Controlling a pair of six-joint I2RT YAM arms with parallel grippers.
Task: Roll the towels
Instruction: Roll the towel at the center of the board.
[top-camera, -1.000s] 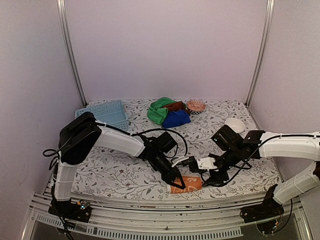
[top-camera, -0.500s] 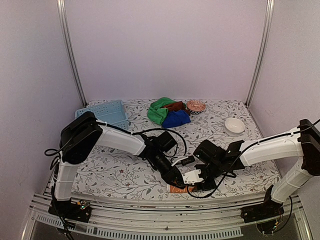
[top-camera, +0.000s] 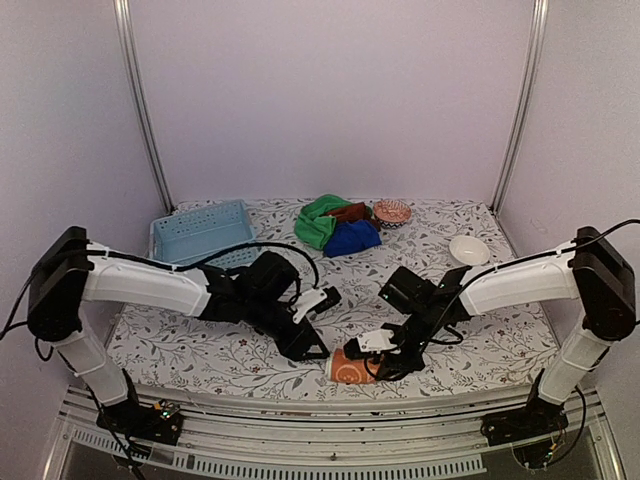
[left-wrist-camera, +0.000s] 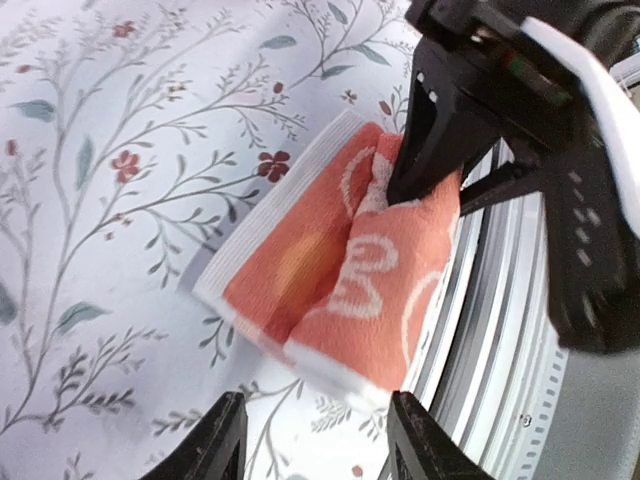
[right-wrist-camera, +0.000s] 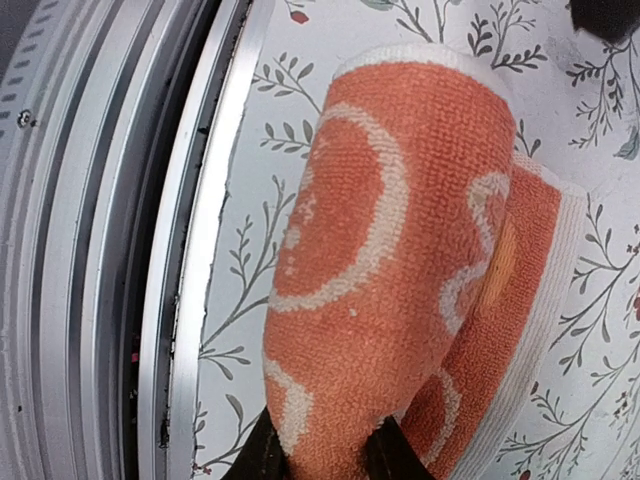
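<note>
Far back and to the left of the orange towel (top-camera: 353, 367), a light blue basket (top-camera: 205, 228) sits on the flowered bench (top-camera: 200, 350). Nearer, the left arm (top-camera: 150, 285) stretches across the bench. The left jaws hang wide and empty just left of that towel, not touching it. The orange towel lies partly rolled at the bench's near edge, just beside the metal rail (right-wrist-camera: 120, 250), its cream border showing on the flatter side. Well behind it, a green towel (top-camera: 318, 222), a deep blue towel (top-camera: 352, 238) and a rust-brown towel (top-camera: 350, 211) are heaped together. At the orange towel's right end the right jaws stand narrow, pinching the rolled part. Behind and right of it sit a patterned bowl (top-camera: 392, 212), close to the heap, and a white bowl (top-camera: 469, 250), both well apart from it.
</note>
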